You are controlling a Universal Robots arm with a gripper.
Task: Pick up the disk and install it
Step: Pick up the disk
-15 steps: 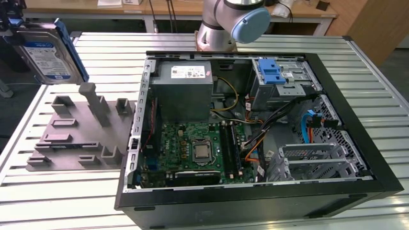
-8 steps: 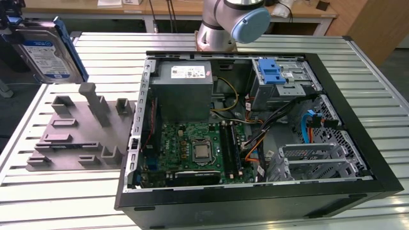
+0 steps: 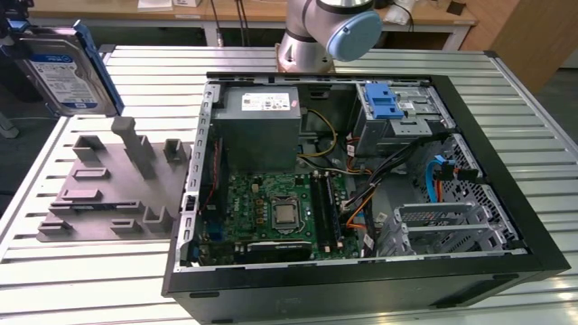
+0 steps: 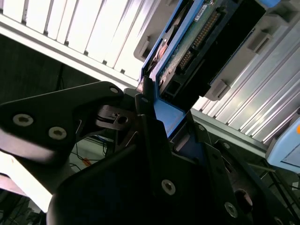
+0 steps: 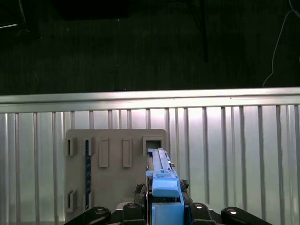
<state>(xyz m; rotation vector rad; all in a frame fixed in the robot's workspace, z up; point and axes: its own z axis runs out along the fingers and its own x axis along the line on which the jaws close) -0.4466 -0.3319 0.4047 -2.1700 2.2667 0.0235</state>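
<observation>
The disk (image 3: 61,68) hangs upright in the air at the exterior view's upper left, above the slatted table, with its blue-and-white label facing the camera and blue rails along its edges. In the second wrist view my gripper (image 4: 157,117) is shut on the disk (image 4: 197,37), black fingers (image 4: 143,105) clamping one blue-railed end, with the connector side showing. The first wrist view looks down the disk's blue edge (image 5: 161,176) from between the gripper (image 5: 161,204) fingers, over a grey fixture plate (image 5: 115,187).
An open computer case (image 3: 505,223) lies on the table at the exterior view's right, with a motherboard (image 3: 271,213), a grey power supply box (image 3: 262,128) and a drive bay with a blue latch (image 3: 384,101). The grey fixture plate (image 3: 108,186) lies to its left. The arm's base (image 3: 312,40) stands behind.
</observation>
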